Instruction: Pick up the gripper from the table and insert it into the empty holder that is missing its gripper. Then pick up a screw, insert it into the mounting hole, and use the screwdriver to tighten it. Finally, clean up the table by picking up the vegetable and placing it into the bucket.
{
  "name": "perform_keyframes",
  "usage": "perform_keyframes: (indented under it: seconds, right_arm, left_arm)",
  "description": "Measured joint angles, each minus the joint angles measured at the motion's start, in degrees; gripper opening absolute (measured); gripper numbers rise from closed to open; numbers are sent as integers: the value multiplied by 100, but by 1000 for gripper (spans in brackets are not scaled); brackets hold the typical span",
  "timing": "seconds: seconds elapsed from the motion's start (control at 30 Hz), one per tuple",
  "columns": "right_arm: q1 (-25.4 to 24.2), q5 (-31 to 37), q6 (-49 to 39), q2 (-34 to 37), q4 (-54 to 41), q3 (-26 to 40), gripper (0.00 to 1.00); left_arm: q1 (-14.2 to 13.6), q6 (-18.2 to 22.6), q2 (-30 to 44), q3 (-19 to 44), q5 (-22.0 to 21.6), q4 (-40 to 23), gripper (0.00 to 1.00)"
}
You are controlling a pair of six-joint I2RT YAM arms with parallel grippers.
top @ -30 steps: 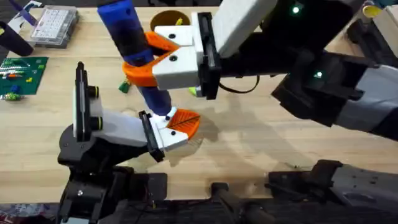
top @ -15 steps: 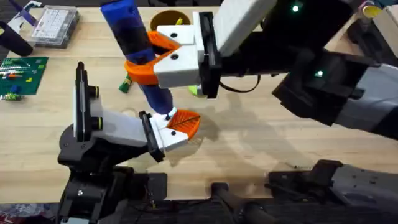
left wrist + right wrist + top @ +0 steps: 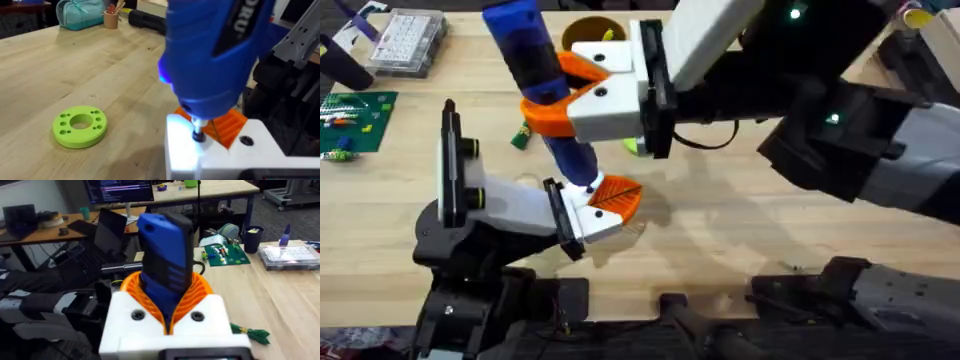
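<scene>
The screwdriver (image 3: 535, 85) is pinched between the orange pads of the right gripper (image 3: 563, 92), which is reached in from the right across the middle of the table in the overhead view. The tool is held nearly upright, tilted a little, blue body up and bit down. In the right wrist view the screwdriver (image 3: 165, 275) is seen clamped between the two ribbed pads, with the white finger bases below it.

The bit is set down on the holder (image 3: 525, 208) — the white boxy end of the left arm at the lower left of the overhead view. At the holder's front, beside the black plate, the gripper (image 3: 613, 198) with its orange pad is seated, and the screwdriver's tip meets the white base just beside that pad. In the left wrist view the tip of the screwdriver (image 3: 210, 60) is pressed onto the white block, a blue glow is seen on its body, and the orange pad (image 3: 227, 125) lies just behind the bit. The left arm's own jaws are closed.

The vegetable (image 3: 521, 136) lies on the table just left of the screwdriver, partly hidden; it is also seen in the right wrist view (image 3: 252, 332). The bucket (image 3: 592, 30) stands at the far edge, behind the right gripper. A green disc (image 3: 80, 126) lies flat on the wood — well apart from the holder.
</scene>
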Motion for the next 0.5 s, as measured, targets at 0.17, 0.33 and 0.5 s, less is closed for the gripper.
perform_keyframes:
  seconds: [0.17, 0.33, 0.5]
  right_arm:
    - [0, -37, 39, 0, -11, 0, 26]
    - [0, -53, 37, 0, -33, 0, 26]
    - [0, -52, 40, 0, -75, 0, 26]
  left_arm:
    - [0, -1, 0, 0, 2, -1, 9]
    - [0, 0, 0, 0, 2, -2, 9]
    - [-2, -2, 0, 0, 4, -2, 9]
